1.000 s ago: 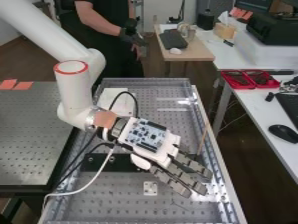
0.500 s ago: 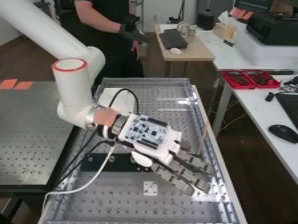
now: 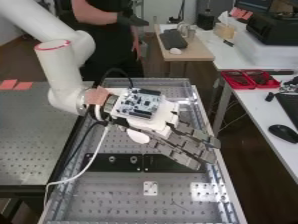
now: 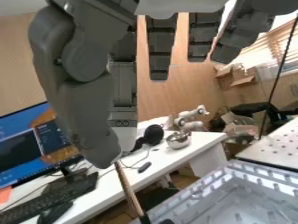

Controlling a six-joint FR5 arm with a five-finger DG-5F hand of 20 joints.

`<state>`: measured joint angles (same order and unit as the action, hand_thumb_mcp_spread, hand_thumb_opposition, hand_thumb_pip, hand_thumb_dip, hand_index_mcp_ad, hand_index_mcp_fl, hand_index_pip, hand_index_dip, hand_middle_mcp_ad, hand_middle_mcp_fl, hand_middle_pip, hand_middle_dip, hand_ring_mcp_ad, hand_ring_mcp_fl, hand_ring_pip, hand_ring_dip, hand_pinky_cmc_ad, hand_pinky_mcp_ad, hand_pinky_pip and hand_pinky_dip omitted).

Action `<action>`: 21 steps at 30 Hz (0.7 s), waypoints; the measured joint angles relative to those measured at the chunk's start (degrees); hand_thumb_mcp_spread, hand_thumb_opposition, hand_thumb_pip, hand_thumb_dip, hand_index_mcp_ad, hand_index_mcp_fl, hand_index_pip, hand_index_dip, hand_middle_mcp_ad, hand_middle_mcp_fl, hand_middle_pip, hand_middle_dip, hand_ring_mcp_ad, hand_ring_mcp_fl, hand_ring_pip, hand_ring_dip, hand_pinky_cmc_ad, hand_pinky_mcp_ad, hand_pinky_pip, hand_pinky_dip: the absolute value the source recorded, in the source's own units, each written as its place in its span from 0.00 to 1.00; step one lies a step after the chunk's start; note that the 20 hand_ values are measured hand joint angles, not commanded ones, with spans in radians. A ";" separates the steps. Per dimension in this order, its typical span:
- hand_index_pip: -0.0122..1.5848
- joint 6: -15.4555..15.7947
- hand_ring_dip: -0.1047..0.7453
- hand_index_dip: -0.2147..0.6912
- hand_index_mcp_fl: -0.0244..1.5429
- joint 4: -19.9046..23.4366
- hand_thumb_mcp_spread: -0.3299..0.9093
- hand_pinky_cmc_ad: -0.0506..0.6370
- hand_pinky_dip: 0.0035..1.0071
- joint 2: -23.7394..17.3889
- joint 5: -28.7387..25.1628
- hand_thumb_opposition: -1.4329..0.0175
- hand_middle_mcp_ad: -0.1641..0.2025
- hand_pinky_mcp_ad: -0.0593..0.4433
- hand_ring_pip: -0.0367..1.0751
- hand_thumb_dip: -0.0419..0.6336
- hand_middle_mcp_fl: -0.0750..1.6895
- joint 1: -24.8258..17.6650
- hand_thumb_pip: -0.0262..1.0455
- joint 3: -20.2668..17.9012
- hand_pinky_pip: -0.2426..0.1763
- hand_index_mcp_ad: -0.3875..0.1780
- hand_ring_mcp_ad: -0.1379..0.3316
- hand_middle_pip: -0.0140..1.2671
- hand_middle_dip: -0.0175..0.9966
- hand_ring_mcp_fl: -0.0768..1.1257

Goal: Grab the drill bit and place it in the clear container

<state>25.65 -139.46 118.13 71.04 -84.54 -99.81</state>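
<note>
All clock directions are taken from the hand in the high view, with twelve at the bench's far end. At nine o'clock there is a dark side table full of small holes, and on its far part, between nine and ten, lie two orange notes. The white arm enters from ten o'clock, and a white cable goes down in a curve between seven and eight. Near six o'clock are a black plate with bolts and, beyond it in the same direction, a small white plate. The hand itself is above the big clear container, its long fingers pointing between four and five o'clock. The grip is narrow: in the wrist view the thumb and the nearest finger pinch the long, thin drill bit at one end, and the other fingers are extended. The bit hangs at a slant from the thumb's tip, brown on its shaft, with its darker part farther from the thumb. Between twelve and one o'clock is a small wooden table. Two red trays stand at two o'clock, and a black mouse lies near three.
</note>
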 joint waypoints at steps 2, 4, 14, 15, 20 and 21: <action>0.75 0.75 0.09 0.41 0.50 0.87 0.70 0.48 0.16 -1.75 0.48 0.33 0.59 0.43 0.10 0.51 0.16 -0.55 0.49 -0.99 0.37 0.48 0.67 0.10 0.15 0.09; 0.75 1.32 0.09 0.41 0.50 1.66 0.70 0.48 0.16 -3.06 0.98 0.33 0.59 0.43 0.10 0.51 0.16 -1.08 0.49 -1.75 0.37 0.48 0.67 0.10 0.15 0.09; 0.74 3.40 0.09 0.44 0.50 4.77 0.70 0.48 0.16 -8.53 6.51 0.32 0.59 0.42 0.10 0.51 0.16 -5.59 0.49 -5.04 0.37 0.48 0.68 0.10 0.15 0.09; 0.74 3.40 0.09 0.44 0.50 4.82 0.70 0.48 0.16 -8.63 6.75 0.32 0.59 0.41 0.10 0.51 0.16 -5.80 0.49 -5.11 0.37 0.48 0.68 0.10 0.15 0.09; 0.73 3.01 0.09 0.44 0.51 5.01 0.70 0.48 0.16 -9.36 11.74 0.32 0.59 0.41 0.10 0.51 0.16 -7.93 0.49 -5.40 0.37 0.48 0.70 0.10 0.15 0.09; 0.73 2.91 0.09 0.44 0.51 4.96 0.70 0.48 0.16 -9.36 12.35 0.32 0.59 0.41 0.10 0.51 0.16 -8.38 0.49 -5.39 0.37 0.48 0.69 0.10 0.15 0.10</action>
<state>28.56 -134.50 108.77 83.39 -92.92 -105.20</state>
